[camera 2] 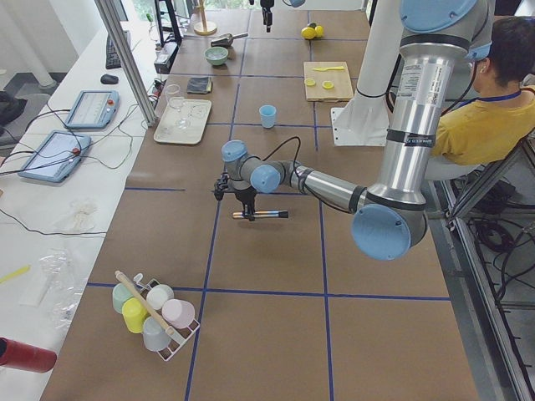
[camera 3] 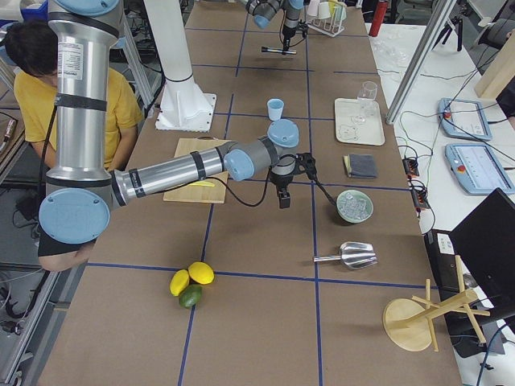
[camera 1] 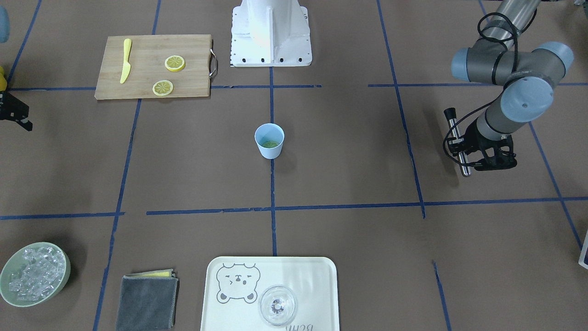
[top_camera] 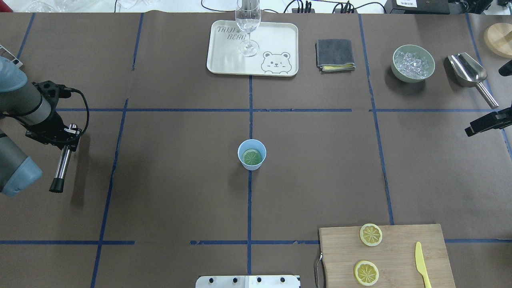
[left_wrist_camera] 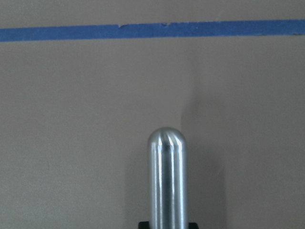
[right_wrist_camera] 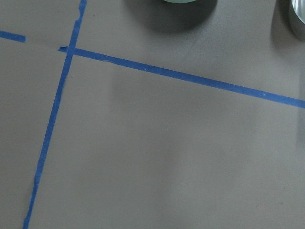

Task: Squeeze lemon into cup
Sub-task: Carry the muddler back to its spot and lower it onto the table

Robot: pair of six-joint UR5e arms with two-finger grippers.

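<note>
The light blue cup (camera 1: pixel 270 151) (top_camera: pixel 241 153) stands at the table's middle, and one lemon slice (top_camera: pixel 252 157) lies flat inside it, looking greenish there. Two more lemon slices (top_camera: pixel 371 234) (top_camera: pixel 366 272) rest on the wooden cutting board (top_camera: pixel 400 256). Far off to the cup's side, my left gripper (top_camera: pixel 67 136) (camera 1: pixel 462 151) is shut on a steel rod (left_wrist_camera: pixel 167 181) with a black end. My right gripper (camera 1: pixel 28 120) hangs at the opposite table edge, its two fingertips apart and nothing between them.
A yellow plastic knife (top_camera: pixel 420 262) lies on the board. Along the far side are a bear tray (top_camera: pixel 224 60) with a clear glass (top_camera: pixel 248 28), a grey cloth (top_camera: pixel 335 54), a bowl of ice (top_camera: pixel 413 63) and a metal scoop (top_camera: pixel 468 72). A person sits behind the robot.
</note>
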